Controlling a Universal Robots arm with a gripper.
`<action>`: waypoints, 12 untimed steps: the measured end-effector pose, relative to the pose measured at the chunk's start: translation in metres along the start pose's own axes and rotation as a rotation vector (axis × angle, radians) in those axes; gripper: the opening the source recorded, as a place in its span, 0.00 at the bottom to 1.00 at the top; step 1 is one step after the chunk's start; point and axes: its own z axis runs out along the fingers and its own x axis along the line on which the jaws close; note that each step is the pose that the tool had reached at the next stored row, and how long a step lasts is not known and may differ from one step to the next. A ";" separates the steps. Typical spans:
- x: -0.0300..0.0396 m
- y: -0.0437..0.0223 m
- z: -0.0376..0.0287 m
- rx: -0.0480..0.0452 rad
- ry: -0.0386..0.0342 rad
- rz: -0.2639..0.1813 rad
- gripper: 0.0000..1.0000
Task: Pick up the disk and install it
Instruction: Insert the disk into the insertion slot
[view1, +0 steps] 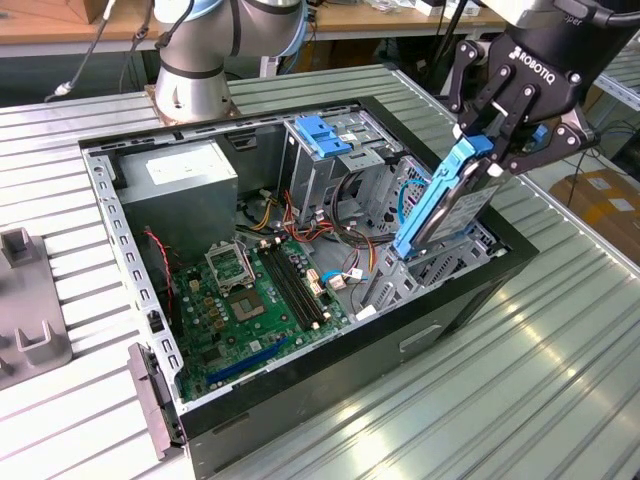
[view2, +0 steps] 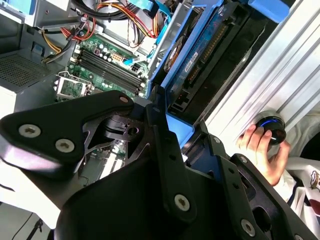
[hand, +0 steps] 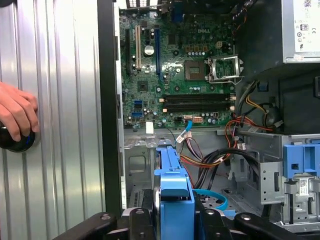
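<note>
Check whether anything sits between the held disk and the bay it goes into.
Nothing visible does. The gripper is shut on the disk, which leans tilted with its lower end at the drive bay in a corner of the computer case. A thin blue cable curves beside it; the bay's inside is hidden.

White lettering on the end effector (view1: 503, 148), printed label on the power supply (hand: 301, 31), white logo on the motherboard (hand: 172, 80)

Ribbed aluminium table (view1: 560, 340), wooden bench (view1: 50, 25) behind
</note>
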 end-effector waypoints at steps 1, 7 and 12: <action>-0.0003 0.0000 0.0004 0.0000 0.0000 0.000 0.37; -0.0006 -0.0001 0.0051 -0.0001 0.0003 0.000 0.37; -0.0004 -0.0018 0.0096 -0.0001 0.0001 0.000 0.37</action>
